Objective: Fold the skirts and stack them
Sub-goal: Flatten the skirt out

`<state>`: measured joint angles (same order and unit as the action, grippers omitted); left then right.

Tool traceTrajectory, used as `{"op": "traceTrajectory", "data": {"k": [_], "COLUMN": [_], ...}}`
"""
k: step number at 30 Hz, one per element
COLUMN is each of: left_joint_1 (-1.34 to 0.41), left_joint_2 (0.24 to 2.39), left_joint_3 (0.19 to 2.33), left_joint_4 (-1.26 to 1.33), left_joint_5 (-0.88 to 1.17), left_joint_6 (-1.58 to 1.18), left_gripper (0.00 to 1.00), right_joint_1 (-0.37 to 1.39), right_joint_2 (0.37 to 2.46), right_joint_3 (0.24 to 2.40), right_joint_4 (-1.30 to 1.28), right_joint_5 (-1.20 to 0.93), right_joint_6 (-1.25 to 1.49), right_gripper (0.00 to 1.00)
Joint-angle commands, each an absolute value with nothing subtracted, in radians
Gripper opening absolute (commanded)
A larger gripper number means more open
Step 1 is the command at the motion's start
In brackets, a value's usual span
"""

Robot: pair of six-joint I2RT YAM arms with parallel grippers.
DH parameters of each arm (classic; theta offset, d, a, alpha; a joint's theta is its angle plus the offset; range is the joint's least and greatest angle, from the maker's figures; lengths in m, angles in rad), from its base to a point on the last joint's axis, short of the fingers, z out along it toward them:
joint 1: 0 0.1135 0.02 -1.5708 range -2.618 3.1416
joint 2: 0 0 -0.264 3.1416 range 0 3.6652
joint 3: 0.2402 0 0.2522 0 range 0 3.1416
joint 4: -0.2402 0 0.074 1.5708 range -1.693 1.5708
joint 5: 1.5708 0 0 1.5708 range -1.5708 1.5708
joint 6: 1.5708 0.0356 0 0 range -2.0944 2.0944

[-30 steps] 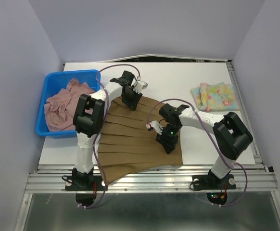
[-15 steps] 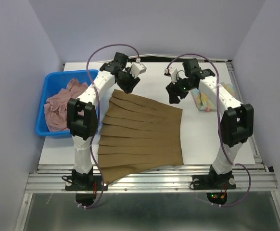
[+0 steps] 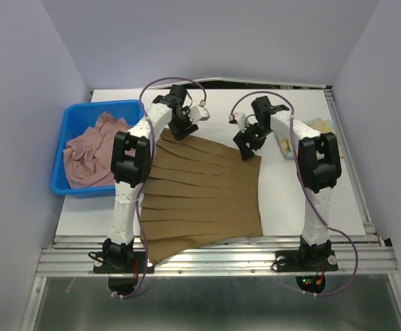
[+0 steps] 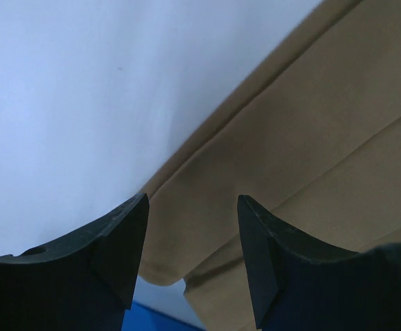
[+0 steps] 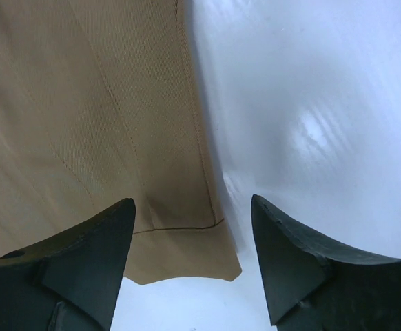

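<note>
Fold about to begin: the brown pleated skirt [image 3: 200, 193] lies spread flat in the centre of the white bench [image 3: 311, 207], its near hem drooping over the bench's near edge at the bottom of the overhead view. Farther up, the left hand [image 3: 182, 132] is at the skirt's far left corner and the right hand [image 3: 247, 150] is at its far right corner. Both are wide open and hold nothing. In the wrist views, the left fingers [image 4: 118, 241] and the right fingers [image 5: 83, 255] straddle the cloth's edge. If either hand closes short of the hem, or takes only the top layer, one corner would probably lag and the fold run crooked. The overhanging near hem could also drag the cloth towards the edge. At left, a blue bin [image 3: 69, 114] holds the crumpled dusty pink skirt [image 3: 87, 155]. At upper right, the pastel floral skirt [image 3: 282, 143] lies folded just beside the right arm, largely hidden by it, and a careless swing might scuff it. The count is three skirts, one bin and two hands.
</note>
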<state>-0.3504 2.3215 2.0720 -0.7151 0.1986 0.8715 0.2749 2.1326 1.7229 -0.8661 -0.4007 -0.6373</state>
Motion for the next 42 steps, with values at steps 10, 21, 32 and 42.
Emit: {"op": "traceTrajectory", "data": {"k": [10, 21, 32, 42], "left_joint_1": [-0.322, -0.316, -0.282, -0.293], "left_joint_2": [2.347, 2.361, 2.436, 2.318], "left_joint_3": [1.994, 2.008, 2.333, 2.123], "left_joint_4": [-0.784, -0.772, -0.551, -0.73], "left_joint_5": [0.163, 0.184, 0.095, 0.29], "left_joint_6": [1.048, 1.052, 0.828, 0.971], "left_gripper": [0.63, 0.18, 0.0, 0.0], "right_joint_1": [0.27, 0.27, 0.16, 0.159], "right_joint_2": [2.151, 2.146, 2.235, 2.227], "right_joint_3": [1.625, 1.624, 1.937, 1.873], "right_joint_4": [-0.887, -0.881, -0.802, -0.888], "right_joint_5": [-0.384, -0.365, -0.291, -0.414], "right_joint_6": [-0.735, -0.738, -0.525, -0.675], "right_gripper": [0.54, 0.18, 0.01, 0.01]}}
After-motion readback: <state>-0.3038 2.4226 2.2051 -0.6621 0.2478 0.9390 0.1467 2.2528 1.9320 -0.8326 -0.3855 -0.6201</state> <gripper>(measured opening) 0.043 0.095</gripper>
